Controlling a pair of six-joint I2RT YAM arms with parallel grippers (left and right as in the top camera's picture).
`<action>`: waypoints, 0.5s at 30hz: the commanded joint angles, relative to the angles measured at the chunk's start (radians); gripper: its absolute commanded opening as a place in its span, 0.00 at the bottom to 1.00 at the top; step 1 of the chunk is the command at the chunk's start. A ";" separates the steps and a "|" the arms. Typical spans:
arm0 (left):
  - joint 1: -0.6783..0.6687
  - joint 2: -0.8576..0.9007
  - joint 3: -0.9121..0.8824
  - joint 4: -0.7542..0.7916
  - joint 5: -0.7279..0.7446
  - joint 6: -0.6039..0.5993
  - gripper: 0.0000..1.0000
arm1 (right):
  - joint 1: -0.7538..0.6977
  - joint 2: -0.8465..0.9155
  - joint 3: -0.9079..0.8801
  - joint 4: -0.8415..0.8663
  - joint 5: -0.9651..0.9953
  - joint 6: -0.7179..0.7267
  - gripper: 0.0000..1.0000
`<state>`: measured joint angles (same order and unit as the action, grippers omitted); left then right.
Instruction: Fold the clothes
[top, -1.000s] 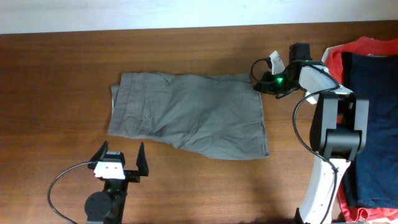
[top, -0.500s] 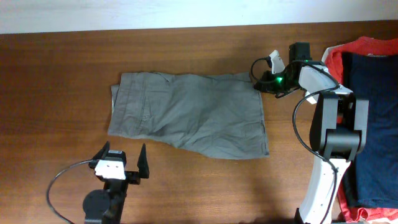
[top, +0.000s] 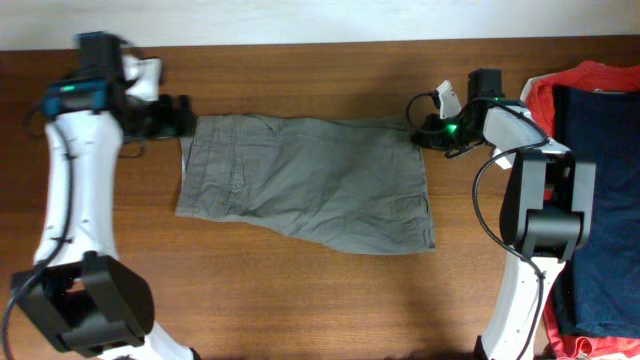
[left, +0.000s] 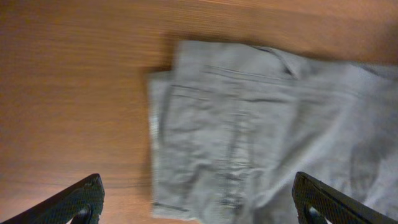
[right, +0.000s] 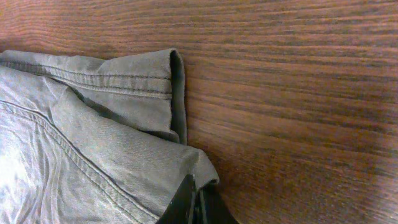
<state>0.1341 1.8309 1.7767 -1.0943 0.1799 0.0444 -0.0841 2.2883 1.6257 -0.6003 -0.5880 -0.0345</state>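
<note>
The shorts (top: 305, 185) lie flat on the worktop (top: 300, 300), toward its far side and a little left of centre. A narrow band of bare wood runs between their top edge and the worktop's far edge. In front of them the wood is open across the whole width, and a bare strip is left beyond their left end. At the right edge a blue garment (top: 600, 200) lies on a red garment (top: 590, 75), apart from the shorts, with the right arm (top: 540, 200) standing between.

The left arm (top: 75, 180) reaches along the left side to the shorts' top left corner. The left jaws are wide, with the fingertips (left: 84, 198) at either side of the wrist view, the cloth's left end below them and nothing between. The right jaws are at the top right corner, closed to a thin line on a fold of the cloth there, the fingers (right: 185, 200) pressed together.

The shorts are grey-olive and lightly creased. Their top edge is straight and their lower edge slants down to the right. At the left end a paler under-layer shows past the upper one, and seams run down that end. At the right corner a double-stitched edge is turned over.
</note>
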 joint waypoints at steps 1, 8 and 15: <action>0.118 0.041 -0.054 0.063 0.179 0.115 0.94 | 0.005 0.024 -0.014 -0.008 0.051 -0.010 0.04; 0.058 0.384 -0.078 0.433 0.295 0.205 0.84 | 0.006 0.024 -0.014 -0.012 0.088 -0.010 0.04; 0.008 0.506 -0.078 0.662 0.269 0.193 0.82 | 0.005 0.024 -0.014 -0.020 0.088 -0.010 0.05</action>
<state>0.1478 2.2955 1.6936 -0.4286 0.4454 0.2321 -0.0841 2.2883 1.6260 -0.6041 -0.5804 -0.0345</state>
